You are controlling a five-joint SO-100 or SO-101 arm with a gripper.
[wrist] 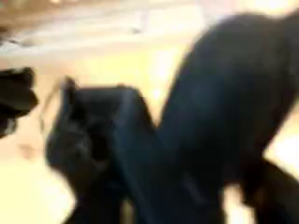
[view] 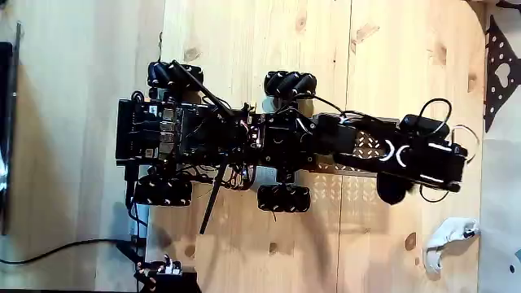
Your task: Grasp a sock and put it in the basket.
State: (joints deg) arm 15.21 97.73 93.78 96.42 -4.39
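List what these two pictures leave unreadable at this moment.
- The gripper's state: in the fixed view the arm covers it from above.
- The sock: the wrist view is motion-blurred, so a grasp cannot be confirmed; in the fixed view a dark bit shows under the arm.
- The basket: the arm hides most of it.
- The white sock: markings too small.

Black wheeled robot (view: 244, 138) on wood table (view: 244, 49), white sock (view: 444, 240) nearby

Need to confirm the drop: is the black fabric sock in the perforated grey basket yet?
Cannot tell. In the fixed view the arm covers the perforated grey metal basket; the blurred wrist view shows dark fabric, probably the black sock, without its place.
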